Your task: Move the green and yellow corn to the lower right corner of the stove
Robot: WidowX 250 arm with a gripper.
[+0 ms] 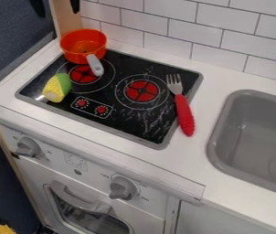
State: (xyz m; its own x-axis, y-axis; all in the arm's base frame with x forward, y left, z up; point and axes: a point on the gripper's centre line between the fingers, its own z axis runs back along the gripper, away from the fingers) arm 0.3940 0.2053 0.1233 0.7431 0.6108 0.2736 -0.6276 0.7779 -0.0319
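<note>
Lying at nine o'clock on the black cooktop (125, 116), the green and yellow corn (56, 87) has its green end toward one o'clock and its yellow end toward seven. Just beside it, toward four o'clock, is a pair of printed red dials (92, 107). An orange pot (79, 49) sits at eleven o'clock, its grey handle angled toward five. At three o'clock, a fork (184, 116) crosses the cooktop's border, metal tines uppermost from where I stand, red handle toward the white counter (226, 75). Beyond it is a grey sink (256, 137). Toward eleven o'clock, past the pot, hangs the gripper (57, 12), fingers spread apart.
</note>
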